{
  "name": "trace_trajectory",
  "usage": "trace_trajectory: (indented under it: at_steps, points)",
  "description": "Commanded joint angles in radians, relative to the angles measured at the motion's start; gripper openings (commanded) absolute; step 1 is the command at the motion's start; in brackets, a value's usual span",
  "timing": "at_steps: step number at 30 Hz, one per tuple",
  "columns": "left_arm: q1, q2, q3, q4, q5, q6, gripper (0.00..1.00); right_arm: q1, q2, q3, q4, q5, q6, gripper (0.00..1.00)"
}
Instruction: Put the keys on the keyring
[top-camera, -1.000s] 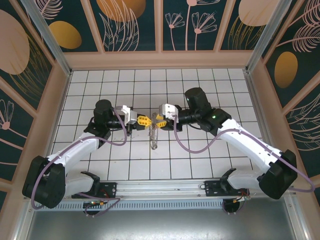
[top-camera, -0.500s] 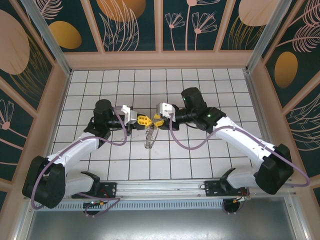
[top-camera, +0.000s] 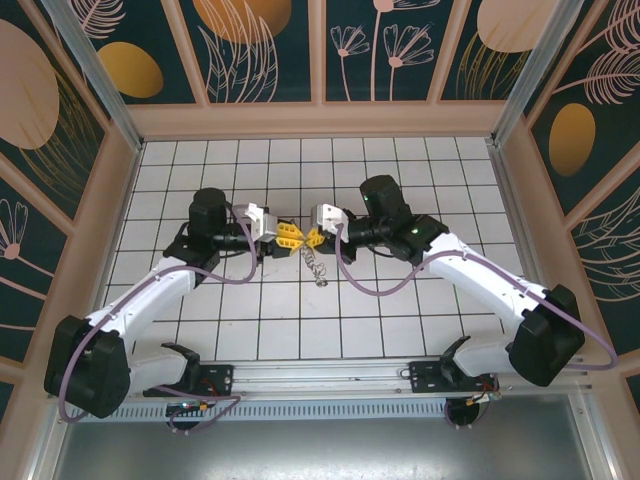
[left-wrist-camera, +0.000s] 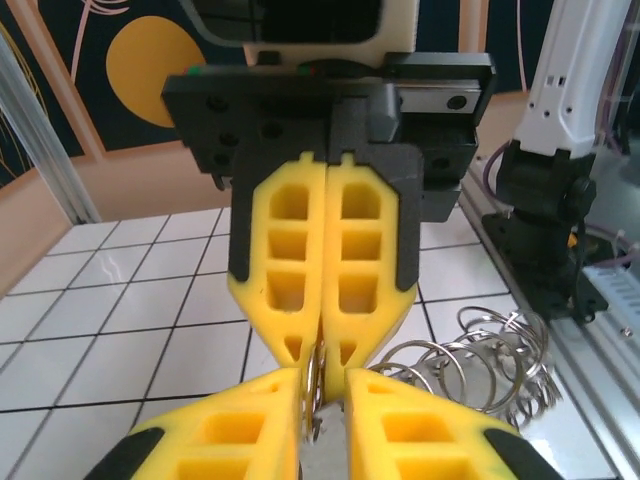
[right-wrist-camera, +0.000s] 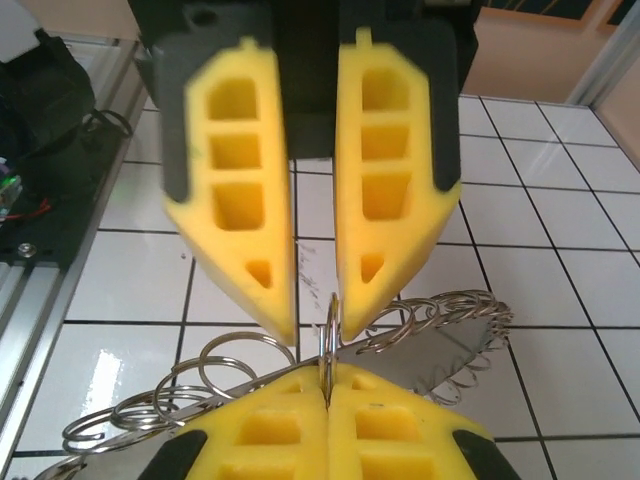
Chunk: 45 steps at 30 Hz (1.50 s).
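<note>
The two grippers meet tip to tip over the middle of the tiled floor. My right gripper is shut on a thin silvery wire ring of the keyring. Loops of small silvery rings and a flat silvery piece hang off to both sides. My left gripper faces it with its yellow fingers a narrow gap apart, and the pinched wire stands in that gap. From above, the keyring dangles just below the left gripper and right gripper. The brass key and the red tag are out of view.
White tiled floor spreads all round the grippers. Patterned walls enclose it at the back and sides, and an aluminium rail with the arm bases runs along the near edge.
The right gripper has shut and the left gripper has opened a little. The dangling rings have been drawn up, hanging shorter than a second ago.
</note>
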Motion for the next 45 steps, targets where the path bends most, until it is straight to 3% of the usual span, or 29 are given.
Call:
trace_trajectory:
  at_steps: [1,10,15,19,31,37,40,43,45]
  points:
    - [-0.006,-0.029,0.027,-0.155,-0.041,0.095,0.24,0.017,0.02,0.049,0.007,0.052,0.03,0.0]
    - [-0.006,0.002,0.073,-0.225,-0.083,0.111,0.21,0.045,0.051,0.088,-0.048,0.125,0.029,0.0]
    - [-0.007,0.001,0.083,-0.248,-0.102,0.127,0.07,0.055,0.049,0.082,-0.042,0.128,0.03,0.0]
    - [-0.008,0.016,0.099,-0.3,-0.103,0.163,0.16,0.058,0.047,0.079,-0.031,0.125,0.038,0.0]
    - [-0.018,0.058,0.162,-0.437,-0.142,0.267,0.12,0.065,0.05,0.08,-0.02,0.101,0.048,0.0]
    - [-0.018,0.058,0.169,-0.388,-0.074,0.229,0.0,0.073,0.065,0.086,-0.021,0.115,0.042,0.0]
    - [-0.018,0.06,0.167,-0.35,-0.032,0.195,0.0,0.072,0.059,0.07,-0.009,0.115,0.039,0.0]
    - [-0.018,0.051,0.146,-0.28,0.051,0.166,0.0,0.055,0.029,0.031,0.002,0.085,0.019,0.21]
    - [-0.018,0.039,0.116,-0.18,0.098,0.109,0.0,0.032,0.003,-0.002,0.014,0.046,0.019,0.29]
